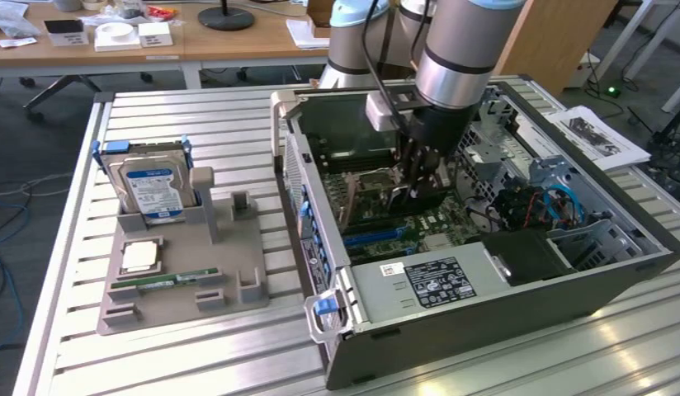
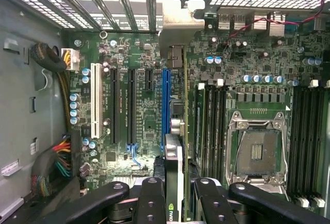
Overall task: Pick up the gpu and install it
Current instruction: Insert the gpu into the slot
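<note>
- A slatted metal table (image 1: 208, 363) carries the whole job, with an open computer case (image 1: 461, 330) lying on its side along the edge at the exterior view's right.
- A Universal Robots arm (image 1: 461, 49) reaches down from the table's far edge into the open case.
- Inside the case lies the motherboard (image 2: 258, 53), its black expansion slots, one blue slot (image 2: 166, 100) and an empty processor socket (image 2: 258, 152) all exposed.
- A grey parts tray (image 1: 175, 301) sits near the table's edge at the exterior view's left, well apart from the arm.
- A silver hard drive (image 1: 153, 190) with a blue-and-white label stands upright at the tray's far end.
- The gpu (image 2: 174, 157), a thin dark card seen edge-on in the wrist view, hangs inside the case just above the motherboard, roughly in line with the blue slot; whether it touches the slot cannot be told.
- The gripper (image 2: 177, 181) is clenched on the gpu, a black finger pressed to each face of the card.
- A square processor chip (image 1: 139, 257) lies flat in the middle of the tray.
- A slim green RAM stick (image 1: 164, 282) rests just beside the chip, toward the table's near edge.
</note>
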Robot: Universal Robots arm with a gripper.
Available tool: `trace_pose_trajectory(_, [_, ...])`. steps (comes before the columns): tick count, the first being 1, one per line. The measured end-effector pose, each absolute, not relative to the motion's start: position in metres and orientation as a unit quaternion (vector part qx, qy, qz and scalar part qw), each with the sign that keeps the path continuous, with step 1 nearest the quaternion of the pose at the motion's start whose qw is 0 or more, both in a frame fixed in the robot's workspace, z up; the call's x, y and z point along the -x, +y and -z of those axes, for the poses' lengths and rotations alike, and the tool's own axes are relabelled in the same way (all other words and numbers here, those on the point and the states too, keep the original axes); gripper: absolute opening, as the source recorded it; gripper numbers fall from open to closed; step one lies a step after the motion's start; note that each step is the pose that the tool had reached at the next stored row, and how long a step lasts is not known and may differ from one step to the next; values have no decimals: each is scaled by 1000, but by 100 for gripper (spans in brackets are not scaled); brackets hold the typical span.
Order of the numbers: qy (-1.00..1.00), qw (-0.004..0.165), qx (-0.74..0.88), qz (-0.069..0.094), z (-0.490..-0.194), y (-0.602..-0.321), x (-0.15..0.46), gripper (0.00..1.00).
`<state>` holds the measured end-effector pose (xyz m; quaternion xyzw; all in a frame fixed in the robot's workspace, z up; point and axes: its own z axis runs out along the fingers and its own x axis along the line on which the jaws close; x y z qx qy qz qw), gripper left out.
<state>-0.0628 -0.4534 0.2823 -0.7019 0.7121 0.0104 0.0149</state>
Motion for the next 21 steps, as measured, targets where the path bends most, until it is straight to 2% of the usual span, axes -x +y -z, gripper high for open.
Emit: trace_pose_trajectory(21, [713,15,700,-10,-276,-454,72,27])
